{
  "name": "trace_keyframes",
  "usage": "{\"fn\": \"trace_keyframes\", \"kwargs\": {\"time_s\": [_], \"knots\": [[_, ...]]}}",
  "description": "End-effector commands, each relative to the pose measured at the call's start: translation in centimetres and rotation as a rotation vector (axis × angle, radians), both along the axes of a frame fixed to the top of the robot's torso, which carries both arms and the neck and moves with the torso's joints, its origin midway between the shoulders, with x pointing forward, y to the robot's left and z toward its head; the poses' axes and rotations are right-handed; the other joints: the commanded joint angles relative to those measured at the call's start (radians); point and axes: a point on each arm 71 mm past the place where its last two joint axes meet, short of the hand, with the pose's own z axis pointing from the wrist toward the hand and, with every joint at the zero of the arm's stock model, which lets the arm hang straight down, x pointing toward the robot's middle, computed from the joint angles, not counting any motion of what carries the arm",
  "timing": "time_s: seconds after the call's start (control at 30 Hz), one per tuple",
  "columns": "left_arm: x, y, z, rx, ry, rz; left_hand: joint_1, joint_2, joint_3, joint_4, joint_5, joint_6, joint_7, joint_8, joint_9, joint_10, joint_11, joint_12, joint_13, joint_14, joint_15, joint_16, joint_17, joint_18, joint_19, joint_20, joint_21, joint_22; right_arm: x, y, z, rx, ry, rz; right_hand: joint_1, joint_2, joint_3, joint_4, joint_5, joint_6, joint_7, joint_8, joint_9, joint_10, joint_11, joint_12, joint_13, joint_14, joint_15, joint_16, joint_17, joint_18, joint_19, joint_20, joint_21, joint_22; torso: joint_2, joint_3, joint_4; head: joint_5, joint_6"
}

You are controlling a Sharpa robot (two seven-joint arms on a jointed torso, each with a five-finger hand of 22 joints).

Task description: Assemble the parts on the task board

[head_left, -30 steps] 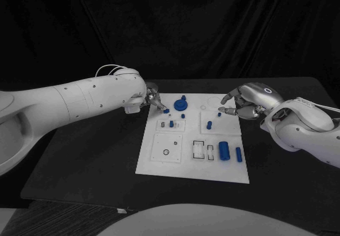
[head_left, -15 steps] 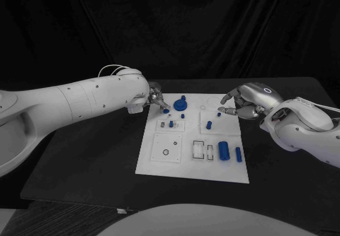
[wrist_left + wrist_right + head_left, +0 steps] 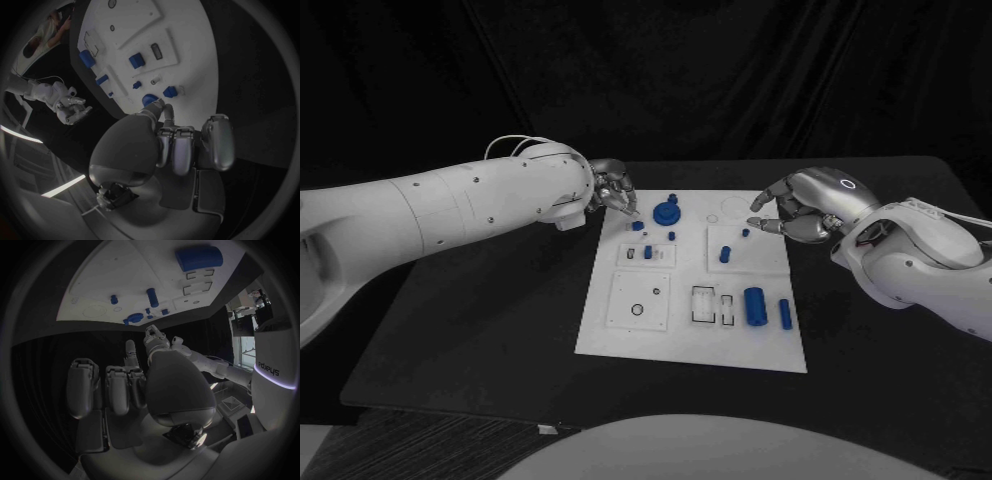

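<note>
Lifted slightly since earlier, the left hand (image 3: 615,188) is held empty, thumb and index fingertips nearly touching, above the white task board's (image 3: 625,335) upper left corner. Right hand (image 3: 790,212) is curled empty at the board's upper right edge.

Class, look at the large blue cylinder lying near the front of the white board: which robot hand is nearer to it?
Right. The right robot hand hovers beyond the cylinder, by the board's far right edge; the left robot hand is at the far left corner.

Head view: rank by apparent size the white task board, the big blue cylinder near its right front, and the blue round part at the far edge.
1. Task board, by far the largest.
2. Big blue cylinder.
3. Blue round part; it looks only slightly smaller than the cylinder and sits farther from the camera, so this order is unsure.
</note>
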Motion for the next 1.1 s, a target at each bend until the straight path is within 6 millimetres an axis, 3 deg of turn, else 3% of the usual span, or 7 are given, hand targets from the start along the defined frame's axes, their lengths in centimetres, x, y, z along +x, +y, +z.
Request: {"fn": "trace_keyframes", "kwargs": {"time_s": [0.03, 0.07, 0.13, 0.17, 0.37, 0.67, 1.1], "knots": [[-0.4, -0.6, 1.8, -0.086, -0.264, -0.178, 0.008, -0.019, 0.017, -0.009, -0.048, 0.003, 0.016, -0.045, -0.060, 0.119, 0.014, 0.022, 0.269, 0.111, 0.014, 0.018, 0.278, 0.014, -0.008, 0.010, -0.008, 0.168, 0.1, 0.2, 0.3, 0.010, -0.018, -0.009, 0.008, 0.002, 0.020, 0.005, 0.009, 0.004, -0.003, -0.014, -0.006, 0.094, 0.008, 0.017, 0.264, 0.103, 0.006, 0.013, 0.265, -0.002, 0.030, 0.004, 0.006, 0.227, 0.000, 0.0000, -0.0014, 0.006, 0.000], [-0.6, -0.4, 1.9, -0.087, -0.293, -0.197, 0.014, -0.034, 0.025, -0.010, -0.051, -0.023, 0.038, -0.104, -0.137, 0.119, 0.034, 0.022, 0.269, 0.111, 0.029, 0.018, 0.278, 0.012, -0.007, 0.022, -0.005, 0.172, 0.1, 0.2, 0.3, 0.009, -0.017, -0.009, 0.008, 0.002, 0.020, 0.005, 0.009, 0.004, -0.003, -0.014, -0.006, 0.094, 0.008, 0.017, 0.264, 0.103, 0.006, 0.013, 0.265, -0.002, 0.030, 0.004, 0.006, 0.227, -0.001, -0.0005, -0.0016, 0.008, 0.000], [-1.0, -0.1, 2.3, -0.079, -0.349, -0.239, 0.017, -0.051, 0.029, -0.012, -0.052, -0.028, 0.050, -0.142, -0.198, 0.119, 0.042, 0.022, 0.269, 0.111, 0.038, 0.018, 0.278, 0.012, -0.008, 0.032, -0.004, 0.175, 0.1, 0.3, 0.2, 0.008, -0.015, -0.009, 0.008, 0.002, 0.020, 0.005, 0.009, 0.004, -0.003, -0.014, -0.006, 0.094, 0.008, 0.017, 0.264, 0.103, 0.006, 0.013, 0.265, -0.002, 0.030, 0.004, 0.006, 0.227, -0.002, -0.0013, -0.0016, 0.011, 0.000], [-1.3, 0.1, 2.4, -0.072, -0.376, -0.261, 0.022, -0.067, 0.035, -0.013, -0.055, -0.049, 0.063, -0.180, -0.277, 0.119, 0.049, 0.022, 0.269, 0.111, 0.046, 0.018, 0.278, 0.012, -0.006, 0.040, 0.000, 0.180, 0.2, 0.3, 0.2, 0.007, -0.015, -0.009, 0.008, 0.002, 0.020, 0.005, 0.009, 0.004, -0.003, -0.014, -0.006, 0.094, 0.008, 0.017, 0.264, 0.103, 0.006, 0.013, 0.265, -0.002, 0.030, 0.004, 0.006, 0.227, -0.002, -0.0015, -0.0004, 0.011, 0.000], [-2.1, 0.4, 2.5, -0.038, -0.425, -0.315, 0.029, -0.094, 0.031, -0.006, -0.057, -0.100, 0.072, -0.180, -0.467, 0.119, 0.051, 0.022, 0.269, 0.111, 0.051, 0.018, 0.278, 0.011, -0.001, 0.049, 0.007, 0.191, 0.3, 0.4, 0.1, 0.004, -0.011, -0.009, 0.008, 0.002, 0.020, 0.005, 0.009, 0.004, -0.003, -0.014, -0.006, 0.094, 0.008, 0.017, 0.264, 0.103, 0.006, 0.013, 0.265, -0.002, 0.030, 0.004, 0.006, 0.227, -0.002, -0.0024, 0.0049, 0.008, 0.000], [-2.4, 0.2, 0.1, 0.015, -0.340, -0.301, 0.038, -0.098, 0.029, -0.012, -0.025, -0.072, 0.082, -0.175, -0.547, 0.119, 0.069, 0.022, 0.269, 0.111, 0.065, 0.018, 0.278, 0.007, 0.012, 0.061, 0.024, 0.202, 0.3, 0.5, 0.0, 0.001, -0.006, -0.005, 0.008, 0.002, 0.020, 0.005, 0.009, 0.004, -0.003, -0.014, -0.006, 0.094, 0.008, 0.017, 0.264, 0.103, 0.006, 0.013, 0.265, -0.002, 0.030, 0.004, 0.006, 0.227, 0.000, -0.0005, 0.0014, 0.003, 0.000], [-2.7, 0.0, -2.5, 0.047, -0.264, -0.277, 0.039, -0.095, 0.031, -0.014, -0.021, -0.025, 0.077, -0.168, -0.590, 0.119, 0.066, 0.022, 0.269, 0.111, 0.064, 0.018, 0.278, 0.007, 0.017, 0.063, 0.028, 0.206, 0.3, 0.5, -0.2, -0.003, 0.000, -0.006, 0.009, 0.002, 0.020, 0.005, 0.008, 0.005, -0.002, -0.014, -0.006, 0.094, 0.009, 0.017, 0.264, 0.103, 0.006, 0.013, 0.264, -0.001, 0.030, 0.004, 0.006, 0.226, 0.001, -0.0001, 0.0003, 0.006, 0.000]]}}
